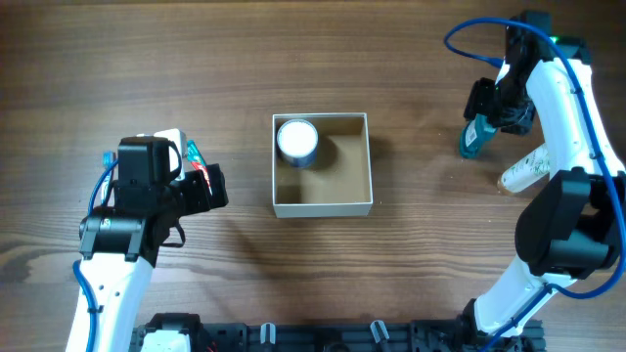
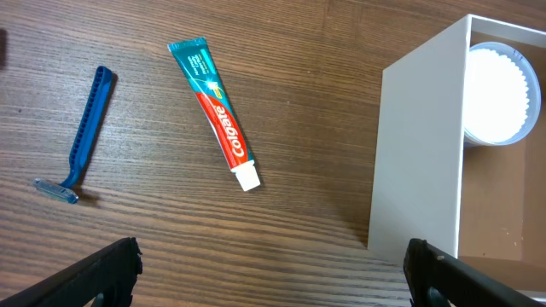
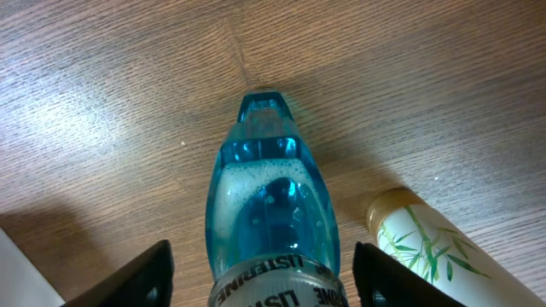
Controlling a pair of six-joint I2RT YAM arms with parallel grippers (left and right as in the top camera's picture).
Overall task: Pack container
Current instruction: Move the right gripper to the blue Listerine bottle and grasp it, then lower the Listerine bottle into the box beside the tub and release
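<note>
Overhead, the container (image 1: pixel 323 207) sat mid-worktop (image 1: pixel 196 68), with a round white-lidded jar (image 1: pixel 296 141) in its upper-left corner as that view showed it. The left end effector (image 1: pixel 210 186) hung just left of the container, jaws spread wide and holding nothing. Beneath it, a toothpaste tube (image 2: pixel 220 126) and a blue razor (image 2: pixel 84 136) lay apart on the wood.

Well to the right of the container, the right end effector (image 1: pixel 479 127) straddled a blue mouthwash bottle (image 3: pixel 269 196). Its fingers (image 3: pixel 149 277) were parted, with wood visible between each one and the bottle. A bamboo-printed cream bottle (image 3: pixel 426 247) lay just beside.
</note>
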